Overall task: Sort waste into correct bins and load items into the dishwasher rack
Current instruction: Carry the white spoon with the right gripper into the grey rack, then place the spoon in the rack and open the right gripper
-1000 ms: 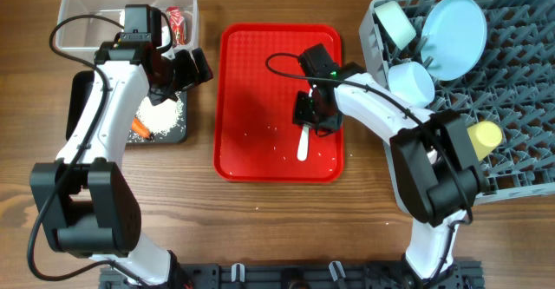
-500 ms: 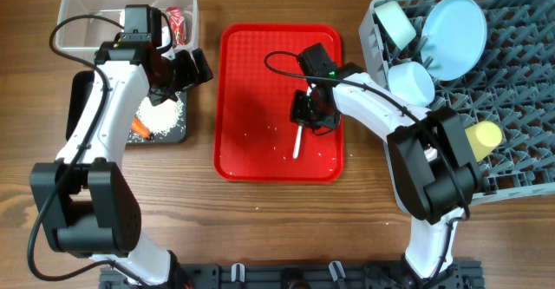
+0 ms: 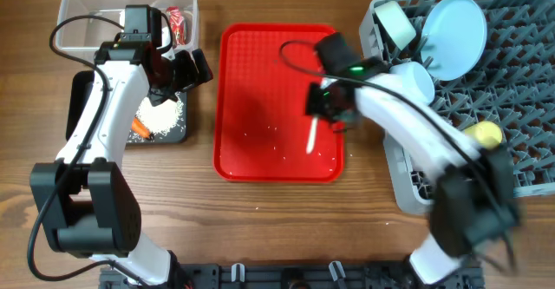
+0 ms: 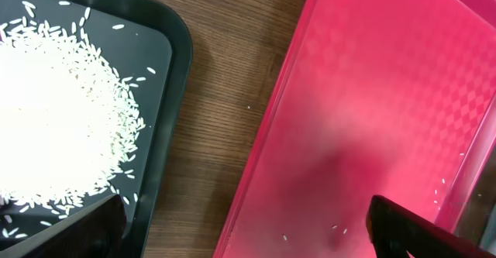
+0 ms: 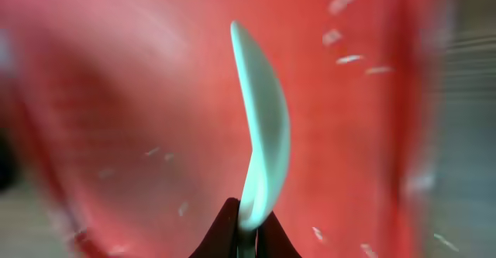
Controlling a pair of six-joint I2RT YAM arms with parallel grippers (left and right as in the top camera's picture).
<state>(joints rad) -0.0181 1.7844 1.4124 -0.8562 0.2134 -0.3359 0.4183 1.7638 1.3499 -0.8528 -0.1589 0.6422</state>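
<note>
The white spoon is up! A second ago it lay flat on the red tray. Now the right gripper is clenched on its handle end and the arm swings toward the dishwasher rack (blurred overhead). The spoon juts out from the fingertips, over the tray's right side, and looks lifted clear. The left gripper is spread wide and holding nothing, above the strip of tabletop between black tray and red tray.

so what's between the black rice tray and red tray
Just a bare strip of wooden table, bar one tiny speck, between the shallow black rectangular tray and the flat red plastic tray; the left wrist view shows it.
</note>
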